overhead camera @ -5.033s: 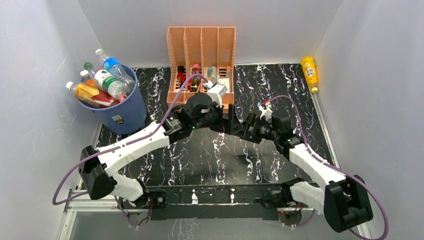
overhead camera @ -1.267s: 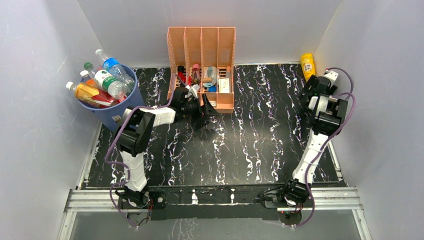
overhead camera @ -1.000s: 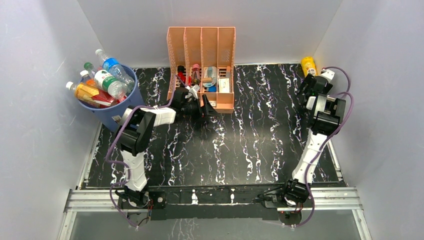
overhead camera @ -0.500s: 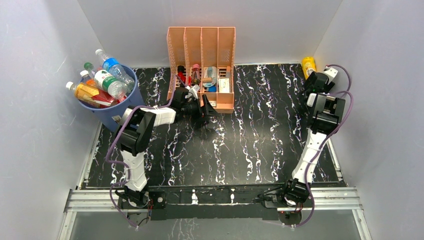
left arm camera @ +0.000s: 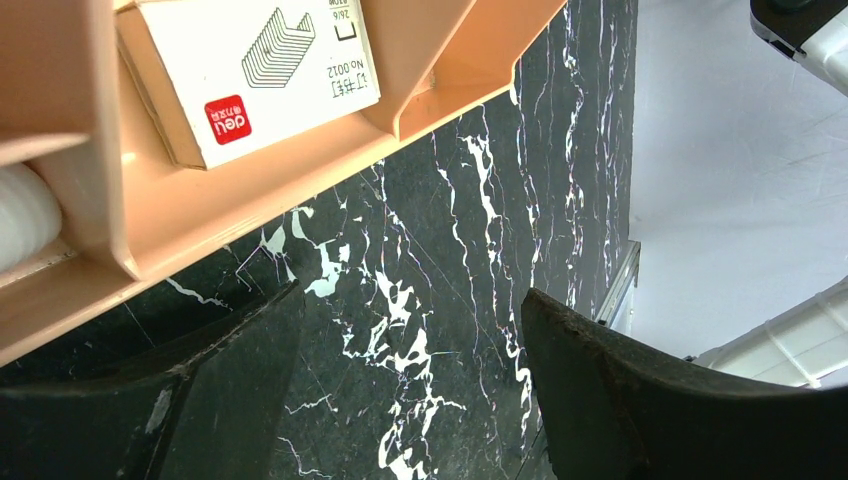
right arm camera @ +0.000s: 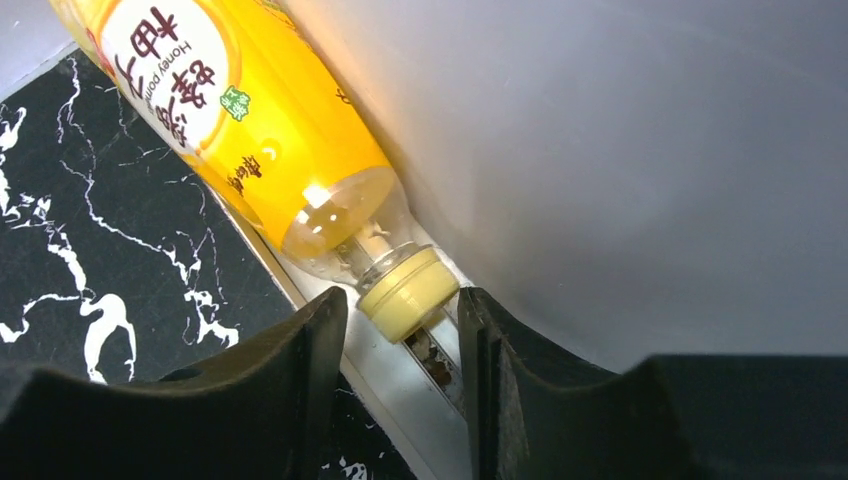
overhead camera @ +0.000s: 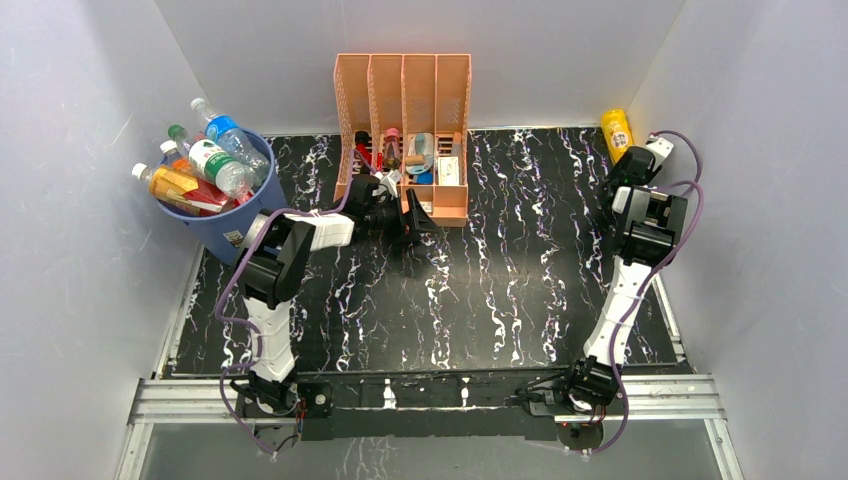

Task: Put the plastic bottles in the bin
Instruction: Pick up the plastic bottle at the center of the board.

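Right tool [right arm camera: 400, 310] released, fingers astride cap [right arm camera: 402, 290] of yellow juice bottle [right arm camera: 255, 125]. Left tool [left arm camera: 410, 300] spread wide, just beside peach organizer [left arm camera: 190, 215].

- Cannot see the yellow bottle's [right arm camera: 240, 120] base, cut by the right wrist view's upper edge; from above, cap end hidden behind the right gripper [right arm camera: 402, 312].
- Cannot tell whether those fingers press the cap [right arm camera: 398, 282].
- Cannot count the bottles [overhead camera: 212, 163] sunk in the bin [overhead camera: 265, 225].
- Too small to name: bits in the rack [overhead camera: 402, 80].
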Controlling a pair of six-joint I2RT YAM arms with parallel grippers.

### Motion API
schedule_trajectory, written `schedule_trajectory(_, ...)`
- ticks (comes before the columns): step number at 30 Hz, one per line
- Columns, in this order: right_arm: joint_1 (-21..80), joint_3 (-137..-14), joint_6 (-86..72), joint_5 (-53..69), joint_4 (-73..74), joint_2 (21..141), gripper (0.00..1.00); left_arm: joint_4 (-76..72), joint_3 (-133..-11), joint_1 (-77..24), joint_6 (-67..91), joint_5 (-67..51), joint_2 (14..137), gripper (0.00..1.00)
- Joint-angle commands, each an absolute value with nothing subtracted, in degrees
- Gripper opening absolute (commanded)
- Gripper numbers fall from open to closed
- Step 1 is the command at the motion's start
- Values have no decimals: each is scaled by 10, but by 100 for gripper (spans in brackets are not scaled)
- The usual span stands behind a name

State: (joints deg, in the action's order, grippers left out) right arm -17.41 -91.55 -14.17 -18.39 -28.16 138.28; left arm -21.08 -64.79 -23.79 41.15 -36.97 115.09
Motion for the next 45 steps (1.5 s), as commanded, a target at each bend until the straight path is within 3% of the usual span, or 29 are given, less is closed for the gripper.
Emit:
schedule_trajectory(1,-183,-938,-148,-185,-304,1396,53,-211,-665,-238,407,-376,1157,77)
schedule_trajectory(4,-182,-934,-148,-179,-314,1393,43,-209,-667,-239,407,-377,1160,77)
schedule_trajectory(11,-178,-927,-140,-163,-330,1378,34,-210,-668,-242,408,-375,1163,77)
schedule_trajectory(29,-108,-964,-78,-149,-348,1356,35,-213,-665,-244,410,-375,1162,77)
schedule_trajectory(45,-17,-725,-88,-181,-433,1175,35,-194,-624,-249,413,-355,1080,77)
